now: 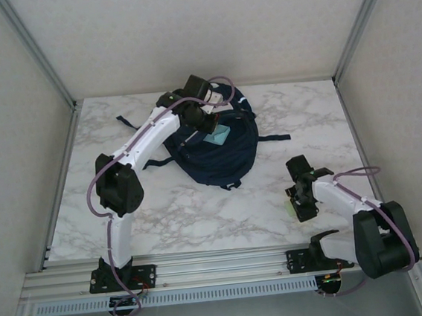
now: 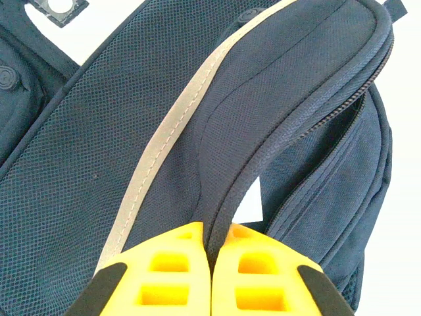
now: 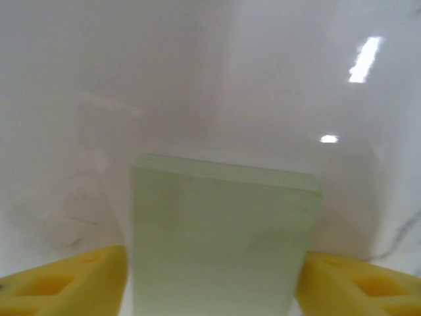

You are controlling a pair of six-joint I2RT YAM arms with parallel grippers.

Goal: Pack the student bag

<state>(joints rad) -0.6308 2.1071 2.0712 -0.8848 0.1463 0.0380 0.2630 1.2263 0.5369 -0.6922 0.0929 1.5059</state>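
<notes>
The student bag [image 1: 230,160] lies upper centre on the marble surface [image 1: 164,211], with my left arm crossing over its left side. The left pincer [image 2: 220,263] is clamped on a fold of navy fabric beside the grey stripe [image 2: 158,151]. A teal thing [image 1: 217,135] rests on the bag's upper half (flat, I think). Lower right, the right pincer [image 3: 212,260] flanks a pale green block [image 3: 223,204]; whether it is pinching, I cannot tell.
</notes>
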